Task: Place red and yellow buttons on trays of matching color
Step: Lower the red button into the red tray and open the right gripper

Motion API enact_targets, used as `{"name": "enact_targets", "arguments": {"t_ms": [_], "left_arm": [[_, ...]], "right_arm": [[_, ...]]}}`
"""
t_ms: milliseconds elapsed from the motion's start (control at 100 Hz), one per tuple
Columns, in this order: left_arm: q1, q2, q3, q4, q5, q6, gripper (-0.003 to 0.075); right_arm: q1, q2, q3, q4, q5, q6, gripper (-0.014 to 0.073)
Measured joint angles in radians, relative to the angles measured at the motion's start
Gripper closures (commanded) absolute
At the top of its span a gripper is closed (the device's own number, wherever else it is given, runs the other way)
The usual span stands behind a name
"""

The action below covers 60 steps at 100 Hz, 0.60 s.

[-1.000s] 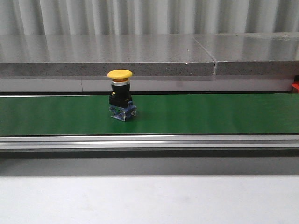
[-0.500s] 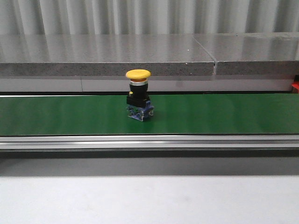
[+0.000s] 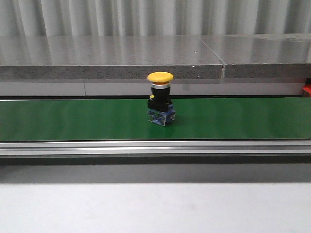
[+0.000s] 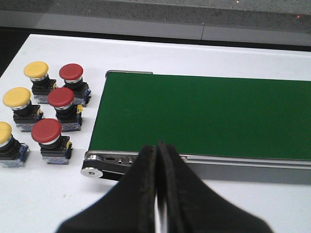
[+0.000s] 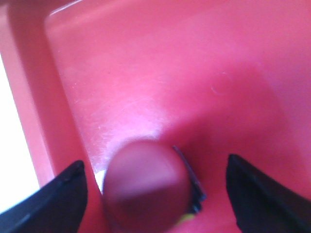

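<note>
A yellow button point(image 3: 160, 104) on a black and blue base stands upright on the green belt point(image 3: 233, 119), near the middle of the front view. No gripper shows in that view. In the left wrist view my left gripper point(image 4: 157, 150) is shut and empty, just before the near end of the green belt point(image 4: 204, 116). Several red buttons point(image 4: 61, 97) and yellow buttons point(image 4: 17, 98) stand on the white table beside that end. In the right wrist view my right gripper point(image 5: 155, 182) is open over the red tray point(image 5: 146, 73), with a red button point(image 5: 146, 184) between its fingers, free of both. No yellow tray is in view.
A grey stone ledge point(image 3: 112, 58) runs behind the belt. The belt's aluminium rail point(image 3: 155, 147) runs along its front edge. A small red part point(image 3: 307, 90) peeks in at the right edge of the front view. The belt's end roller point(image 4: 93, 171) sits close to my left fingers.
The yellow button has travelled to the right along the green belt, staying upright.
</note>
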Motion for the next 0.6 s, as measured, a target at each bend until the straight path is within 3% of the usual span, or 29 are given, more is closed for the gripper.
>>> {"name": "enact_targets", "arguments": {"t_ms": [240,600], "left_arm": [[0.0,0.0,0.0,0.0,0.0,0.0,0.0741],[0.0,0.0,0.0,0.0,0.0,0.0,0.0741]], "right_arm": [[0.0,-0.035,0.0,0.002,-0.002,0.0,-0.0022],[0.023,-0.286,0.0,0.004,0.051,0.001,-0.0022]]}}
